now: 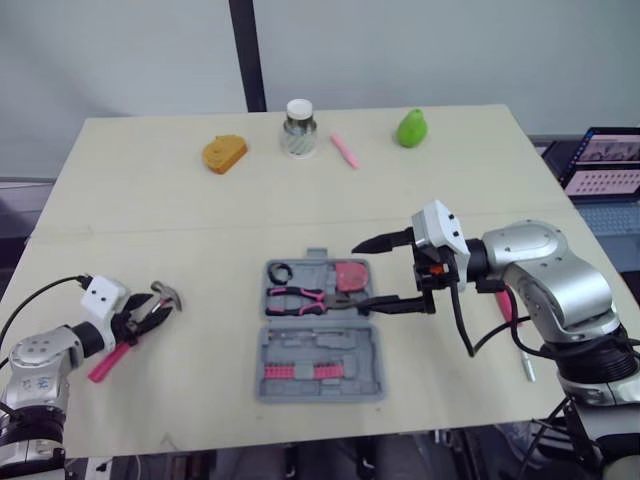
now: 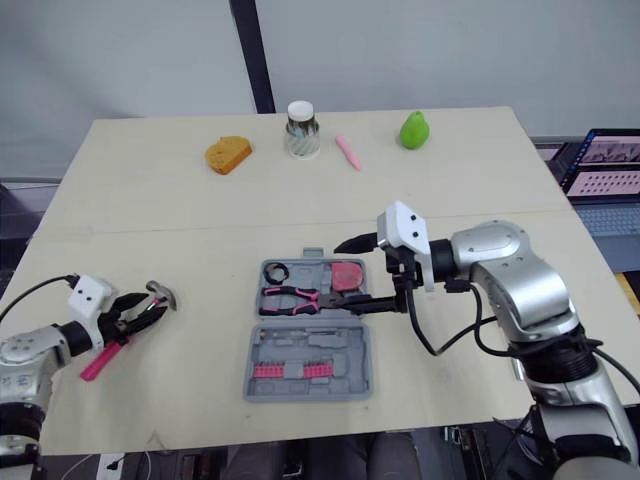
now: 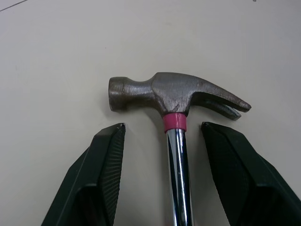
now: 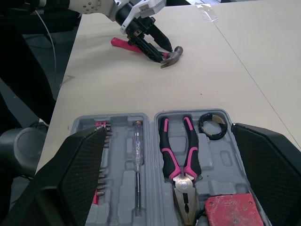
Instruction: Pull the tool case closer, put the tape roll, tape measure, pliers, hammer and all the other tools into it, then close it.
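Left fingers (image 3: 103,179) lie released astride the hammer (image 3: 176,94) on the desk (image 1: 150,200), well apart from the open case (image 4: 121,183), which already holds tape roll (image 1: 281,271), pliers (image 1: 296,296) and tape measure (image 1: 350,275) under released right fingers (image 4: 80,174); hammer, pink-handled tool by the right arm and closing remain.

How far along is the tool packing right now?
Done: the black tape roll, pink-handled pliers and red tape measure lie in the open grey plastic tool case. In hand: the open left tool straddles the steel claw hammer. Left: hammer and pink-handled tool at right in, case closed.

Table (image 1: 150,220) bearing tool case (image 1: 320,390), hammer (image 1: 168,293)
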Controlling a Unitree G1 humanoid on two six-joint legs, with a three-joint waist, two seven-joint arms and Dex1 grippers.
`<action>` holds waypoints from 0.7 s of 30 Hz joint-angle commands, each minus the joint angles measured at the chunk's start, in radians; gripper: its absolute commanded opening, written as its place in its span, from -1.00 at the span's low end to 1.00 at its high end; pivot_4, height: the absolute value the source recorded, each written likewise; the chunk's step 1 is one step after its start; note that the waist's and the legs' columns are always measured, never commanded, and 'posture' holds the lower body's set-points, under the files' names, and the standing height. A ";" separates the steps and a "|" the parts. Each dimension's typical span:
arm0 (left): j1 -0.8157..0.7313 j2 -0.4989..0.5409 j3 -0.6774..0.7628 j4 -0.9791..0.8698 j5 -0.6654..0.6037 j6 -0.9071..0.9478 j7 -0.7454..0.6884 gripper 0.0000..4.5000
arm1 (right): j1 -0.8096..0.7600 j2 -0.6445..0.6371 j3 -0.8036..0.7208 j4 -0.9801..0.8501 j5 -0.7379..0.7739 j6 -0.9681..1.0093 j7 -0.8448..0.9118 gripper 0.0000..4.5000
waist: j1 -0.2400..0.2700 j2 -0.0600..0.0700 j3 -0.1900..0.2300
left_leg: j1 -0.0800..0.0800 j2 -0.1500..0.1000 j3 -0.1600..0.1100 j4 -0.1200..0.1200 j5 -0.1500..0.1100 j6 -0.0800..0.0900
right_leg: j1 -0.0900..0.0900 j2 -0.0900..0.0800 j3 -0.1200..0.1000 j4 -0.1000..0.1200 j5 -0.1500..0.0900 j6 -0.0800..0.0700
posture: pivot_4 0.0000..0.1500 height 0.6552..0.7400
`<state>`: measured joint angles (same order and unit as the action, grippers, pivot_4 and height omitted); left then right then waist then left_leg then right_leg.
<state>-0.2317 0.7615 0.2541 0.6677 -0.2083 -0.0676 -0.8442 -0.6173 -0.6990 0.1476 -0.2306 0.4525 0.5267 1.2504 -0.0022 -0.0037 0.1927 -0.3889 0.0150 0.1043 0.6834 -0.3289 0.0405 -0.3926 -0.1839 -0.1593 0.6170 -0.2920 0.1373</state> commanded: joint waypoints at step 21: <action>-0.014 -0.019 -0.037 0.065 0.037 -0.028 0.015 -0.99 | -0.007 -0.005 -0.036 -0.016 0.021 0.002 -0.033 1.00 | 0.000 0.000 0.000 | 0.001 0.000 0.000 0.000 0.000 0.000 | 0.000 0.000 0.000 0.001 0.000 0.000 | 1.00 1.00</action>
<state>-0.2576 0.7558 0.2310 0.6982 -0.1946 -0.0993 -0.8433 -0.6174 -0.6990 0.1474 -0.2306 0.4544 0.5296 1.2308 -0.0025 -0.0037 0.1926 -0.3878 0.0149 0.1044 0.6834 -0.3287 0.0404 -0.3924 -0.1841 -0.1592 0.6184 -0.2920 0.1373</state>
